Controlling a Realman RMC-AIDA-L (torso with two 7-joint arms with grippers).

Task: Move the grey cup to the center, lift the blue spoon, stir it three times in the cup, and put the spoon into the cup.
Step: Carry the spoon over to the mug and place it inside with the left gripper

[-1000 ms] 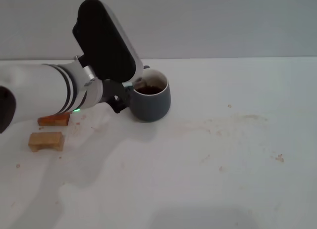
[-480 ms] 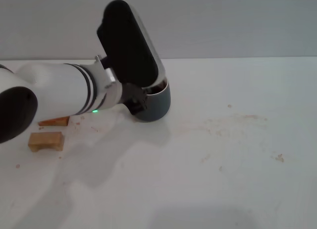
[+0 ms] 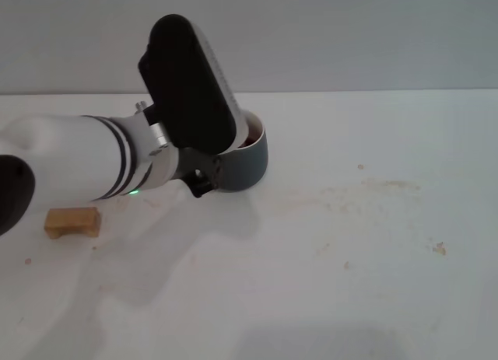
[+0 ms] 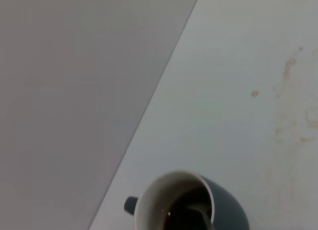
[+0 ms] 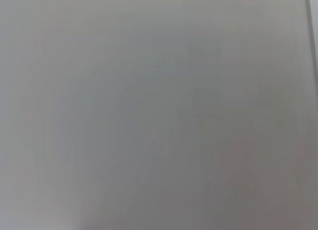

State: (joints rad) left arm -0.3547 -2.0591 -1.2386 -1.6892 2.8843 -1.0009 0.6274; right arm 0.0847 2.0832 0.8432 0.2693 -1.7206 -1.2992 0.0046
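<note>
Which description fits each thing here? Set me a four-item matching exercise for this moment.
Things:
1. rounded dark blue-grey ceramic cup
2. small tan wooden block
3. brownish stains
4. left gripper

Descriptions:
A. spread over the white table, to the right of the cup
B. holds dark liquid
C. close against the cup's left side
D. lies well to the left of the cup

Pairs: 1-B, 2-D, 3-A, 4-C. The right gripper is out of view.
</note>
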